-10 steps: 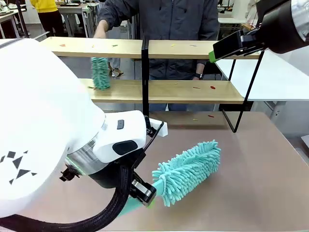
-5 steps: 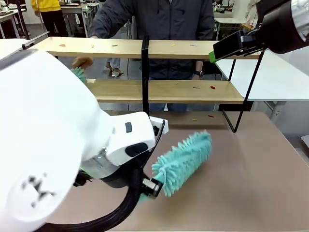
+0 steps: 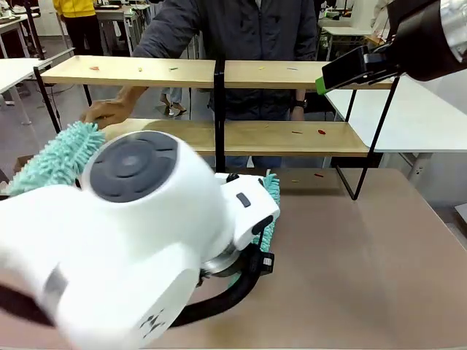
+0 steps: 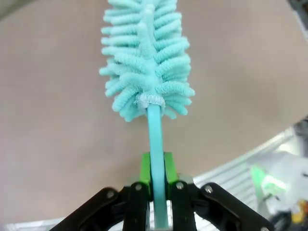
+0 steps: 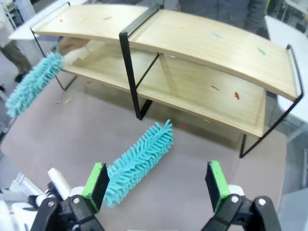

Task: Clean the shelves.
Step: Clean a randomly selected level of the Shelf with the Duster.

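Left wrist view puts my left gripper (image 4: pixel 157 166) at the bottom edge, its green pads clamped hard on the thin teal handle (image 4: pixel 155 130) of my duster (image 4: pixel 147 62), whose fluffy head points away from me over the brown table (image 4: pixel 57 120) without touching a board. A second ago that head stuck out to the right over the near part of the table. Since then my arm has swung round, and from the front my duster (image 3: pixel 270 211) is mostly tucked behind my own white arm, lying nearer the shelves (image 3: pixel 146 71). My right gripper (image 5: pixel 156 185) hangs high toward the right end of the upper board, jaws spread wide and empty, as it did before. The shelves (image 5: pixel 207 43) stand across the far side of the table, both boards dotted with coloured scraps (image 5: pixel 236 95). The person's duster (image 3: pixel 55 160) was brushing the left half of the lower board a second ago and is now off its left end, with the person's hand (image 3: pixel 109 113) at that corner. I judge that I am only lining up for a first sweep, so most of the cleaning lies ahead.
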Robot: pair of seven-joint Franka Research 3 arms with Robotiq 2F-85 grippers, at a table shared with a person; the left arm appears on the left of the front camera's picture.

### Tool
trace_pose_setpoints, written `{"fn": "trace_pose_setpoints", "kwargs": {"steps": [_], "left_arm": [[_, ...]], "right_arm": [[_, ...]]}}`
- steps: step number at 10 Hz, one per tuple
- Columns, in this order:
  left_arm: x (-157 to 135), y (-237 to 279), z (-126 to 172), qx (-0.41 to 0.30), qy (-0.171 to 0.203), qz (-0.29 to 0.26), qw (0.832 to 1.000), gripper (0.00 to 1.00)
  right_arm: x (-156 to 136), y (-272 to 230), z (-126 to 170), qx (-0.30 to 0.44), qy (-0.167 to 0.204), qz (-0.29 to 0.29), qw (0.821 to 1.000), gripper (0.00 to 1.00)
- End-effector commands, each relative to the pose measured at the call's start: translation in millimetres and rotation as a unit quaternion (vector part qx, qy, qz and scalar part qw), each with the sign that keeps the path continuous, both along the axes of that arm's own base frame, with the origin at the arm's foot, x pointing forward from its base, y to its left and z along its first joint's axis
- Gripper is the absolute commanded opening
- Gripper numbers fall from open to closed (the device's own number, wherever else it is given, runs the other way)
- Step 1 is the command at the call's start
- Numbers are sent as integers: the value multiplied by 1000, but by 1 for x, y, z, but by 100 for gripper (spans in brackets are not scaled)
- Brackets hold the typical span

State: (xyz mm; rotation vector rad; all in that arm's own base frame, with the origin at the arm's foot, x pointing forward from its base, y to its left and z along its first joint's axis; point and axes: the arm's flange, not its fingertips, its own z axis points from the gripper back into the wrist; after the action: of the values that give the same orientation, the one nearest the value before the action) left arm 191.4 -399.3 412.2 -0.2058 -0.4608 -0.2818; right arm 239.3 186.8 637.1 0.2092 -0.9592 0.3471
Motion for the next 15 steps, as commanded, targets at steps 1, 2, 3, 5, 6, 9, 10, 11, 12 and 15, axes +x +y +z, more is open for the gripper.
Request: {"fn": "trace_pose_setpoints", "kwargs": {"steps": [1,2,3,5,6,9,10,11,12,15], "left_arm": [[27,-33,-2,-4,-13,21,1000,13],[39,-40,-7,-9,-16,46,999,13],[54,-50,-14,0,-18,73,997,13],[85,-72,-30,6,-5,81,997,13],[94,-83,-36,5,3,76,997,13],[120,-101,-42,-44,-28,79,996,13],[121,-98,-37,-25,35,104,994,13],[94,-61,-18,-15,-2,66,998,13],[94,-61,-18,-15,-2,66,998,13],[96,-66,-24,-16,7,70,997,13]], "right_arm": [[0,-1,0,-2,-1,-1,1000,100],[0,-1,0,-2,-1,-1,1000,100],[0,-1,0,-2,-1,-1,1000,100],[0,-1,0,-2,-1,-1,1000,100],[0,-1,0,-2,-1,-1,1000,100],[0,-1,0,-2,-1,-1,1000,100],[0,-1,0,-2,-1,-1,1000,100],[0,-1,0,-2,-1,-1,1000,100],[0,-1,0,-2,-1,-1,1000,100],[0,-1,0,-2,-1,-1,1000,100]]}}
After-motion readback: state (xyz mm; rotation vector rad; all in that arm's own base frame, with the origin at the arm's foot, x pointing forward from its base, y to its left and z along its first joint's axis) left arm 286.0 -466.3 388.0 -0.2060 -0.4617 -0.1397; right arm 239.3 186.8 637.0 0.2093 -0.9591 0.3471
